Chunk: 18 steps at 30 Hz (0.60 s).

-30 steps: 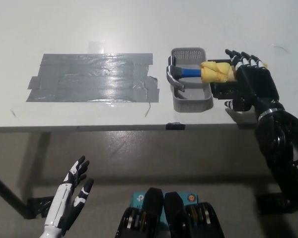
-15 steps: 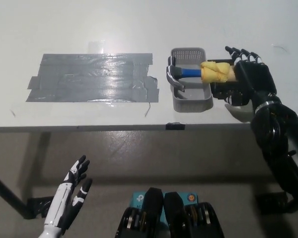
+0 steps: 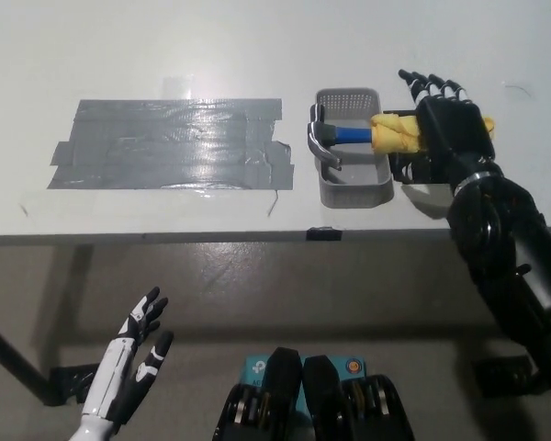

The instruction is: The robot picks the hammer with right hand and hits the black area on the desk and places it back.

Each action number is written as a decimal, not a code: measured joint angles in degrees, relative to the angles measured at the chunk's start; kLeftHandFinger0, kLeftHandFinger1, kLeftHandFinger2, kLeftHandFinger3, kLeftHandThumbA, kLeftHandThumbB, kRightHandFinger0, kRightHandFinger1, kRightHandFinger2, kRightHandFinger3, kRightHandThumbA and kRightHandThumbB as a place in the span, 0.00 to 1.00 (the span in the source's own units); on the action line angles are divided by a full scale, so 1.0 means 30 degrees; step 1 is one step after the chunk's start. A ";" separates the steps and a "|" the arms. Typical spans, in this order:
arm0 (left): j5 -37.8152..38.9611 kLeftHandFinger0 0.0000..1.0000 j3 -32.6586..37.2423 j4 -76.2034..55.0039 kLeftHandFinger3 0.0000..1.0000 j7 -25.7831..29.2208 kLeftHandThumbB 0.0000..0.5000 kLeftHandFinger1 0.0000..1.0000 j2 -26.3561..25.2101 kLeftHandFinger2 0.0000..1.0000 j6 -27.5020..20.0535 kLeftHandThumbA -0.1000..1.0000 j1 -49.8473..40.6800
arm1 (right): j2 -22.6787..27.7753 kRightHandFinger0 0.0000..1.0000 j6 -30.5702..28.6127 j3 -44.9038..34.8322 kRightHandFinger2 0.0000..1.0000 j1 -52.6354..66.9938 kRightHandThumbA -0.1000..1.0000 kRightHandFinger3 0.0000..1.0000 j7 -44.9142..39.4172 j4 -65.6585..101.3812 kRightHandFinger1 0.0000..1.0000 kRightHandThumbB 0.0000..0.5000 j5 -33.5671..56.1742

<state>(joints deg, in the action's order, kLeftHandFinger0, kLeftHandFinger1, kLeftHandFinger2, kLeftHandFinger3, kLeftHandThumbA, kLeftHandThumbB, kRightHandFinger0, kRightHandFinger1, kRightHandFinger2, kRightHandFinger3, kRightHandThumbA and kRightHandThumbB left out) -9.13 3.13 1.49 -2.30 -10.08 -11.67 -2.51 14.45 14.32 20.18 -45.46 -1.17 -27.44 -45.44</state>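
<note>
**Right hand spread over the hammer's padded grip**

Nearest, below the table edge at the lower left, the white left hand point(image 3: 129, 367) hangs idle, fingers apart and holding nothing.

Up on the white desk point(image 3: 165, 46), a small black clip-like piece point(image 3: 323, 232) sits on the near edge. Beyond it, on the left half of the desk, lies the black area point(image 3: 170, 143), a patch of silvery, shiny tape strips with ragged ends, glare across its middle.

Just right of the tape stands a grey basket point(image 3: 353, 190). The hammer point(image 3: 349, 134) lies across it, its metal head at the basket's left wall, its blue shaft running right and its yellow padded grip reaching past the right wall.

The black right hand point(image 3: 448, 129) comes in from the lower right and lies over the right end of that grip, fingers extended and pointing away to the far left, not wrapped around it. Whether the palm touches the padding cannot be told.
</note>
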 measured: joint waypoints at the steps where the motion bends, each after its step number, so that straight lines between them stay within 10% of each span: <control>1: 0.0000 1.00 -0.0004 0.0000 0.96 -0.0025 0.17 1.00 -0.0013 0.94 0.0000 0.89 0.0014 | -0.0011 1.00 -0.0001 0.0022 1.00 -0.0019 1.00 1.00 0.0000 -0.0092 1.00 0.80 0.0000; 18: -0.0040 1.00 0.0001 0.0000 0.91 -0.0446 0.15 0.99 -0.0140 0.90 -0.0004 0.90 0.0266 | -0.0006 1.00 -0.0014 0.0030 1.00 -0.0894 1.00 1.00 0.0001 -0.1130 1.00 0.82 0.0045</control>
<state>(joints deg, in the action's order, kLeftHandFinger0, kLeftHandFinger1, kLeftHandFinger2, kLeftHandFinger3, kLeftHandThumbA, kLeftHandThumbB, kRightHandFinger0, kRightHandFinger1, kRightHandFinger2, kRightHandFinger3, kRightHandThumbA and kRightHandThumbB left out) -9.25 3.13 1.49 -3.64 -10.50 -11.69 -1.71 14.43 14.28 20.27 -48.14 -1.17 -30.83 -45.31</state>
